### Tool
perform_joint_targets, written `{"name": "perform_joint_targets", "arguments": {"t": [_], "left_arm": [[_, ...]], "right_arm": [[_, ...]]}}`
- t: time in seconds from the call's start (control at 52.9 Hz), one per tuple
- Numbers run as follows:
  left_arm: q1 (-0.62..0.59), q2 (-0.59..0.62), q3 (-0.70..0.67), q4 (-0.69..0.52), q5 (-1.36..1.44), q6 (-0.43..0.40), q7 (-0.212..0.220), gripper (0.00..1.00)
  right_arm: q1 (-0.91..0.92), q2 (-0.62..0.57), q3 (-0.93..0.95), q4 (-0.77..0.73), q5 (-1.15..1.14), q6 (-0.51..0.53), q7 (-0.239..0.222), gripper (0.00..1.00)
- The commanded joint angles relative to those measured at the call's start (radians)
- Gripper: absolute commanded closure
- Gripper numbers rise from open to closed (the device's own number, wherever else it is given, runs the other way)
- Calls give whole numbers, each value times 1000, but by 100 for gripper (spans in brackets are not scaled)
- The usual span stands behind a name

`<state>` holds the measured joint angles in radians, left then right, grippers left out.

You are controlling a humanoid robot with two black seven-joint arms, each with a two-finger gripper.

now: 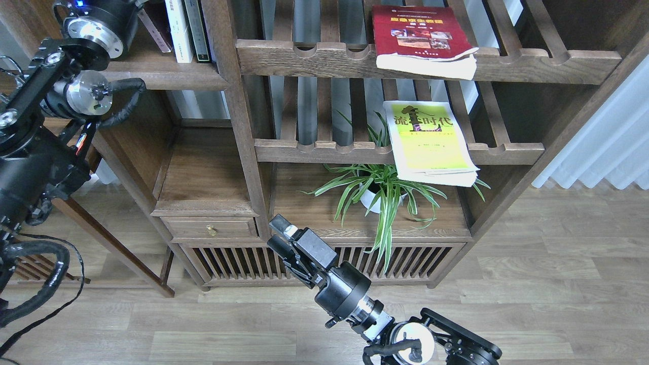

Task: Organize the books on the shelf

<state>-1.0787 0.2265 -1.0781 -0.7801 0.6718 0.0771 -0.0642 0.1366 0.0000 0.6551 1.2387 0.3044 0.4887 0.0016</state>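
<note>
Currently the right claw (280, 234) hangs empty at lower centre, how far its fingers are open hard to tell. The left claw is hidden at upper left; state unknown.

Red paperback with small photos (423, 35) lies flat on the upper slatted wooden rack (324, 58), overhanging the front rail. Yellow-green and white paperback (428, 139) lies likewise on the lower slatted rack (324, 149). Maroon book visible at upper left.

Solid dark-brown shelf board (167, 76), upper left, holds thin upright volumes (187, 30). White pot with spider plant (377, 190) sits in the bottom compartment.

Likely step: reach for the yellow-green book. Advice: approach with fingers wide, take the overhanging edge, clear the leaves.
</note>
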Motion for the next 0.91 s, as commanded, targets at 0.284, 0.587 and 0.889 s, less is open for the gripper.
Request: {"name": "perform_joint_targets", "arguments": {"t": [0.284, 0.587, 0.889], "left_arm": [[0, 20, 24, 2, -1, -7, 53, 91], [-3, 20, 30, 10, 2, 4, 50, 60], [-75, 17, 29, 19, 2, 4, 44, 53]], "right_arm": [[-3, 0, 1, -1, 1, 0, 0, 2], [-3, 0, -2, -1, -1, 0, 0, 2], [-8, 0, -5, -1, -1, 0, 0, 2]]}}
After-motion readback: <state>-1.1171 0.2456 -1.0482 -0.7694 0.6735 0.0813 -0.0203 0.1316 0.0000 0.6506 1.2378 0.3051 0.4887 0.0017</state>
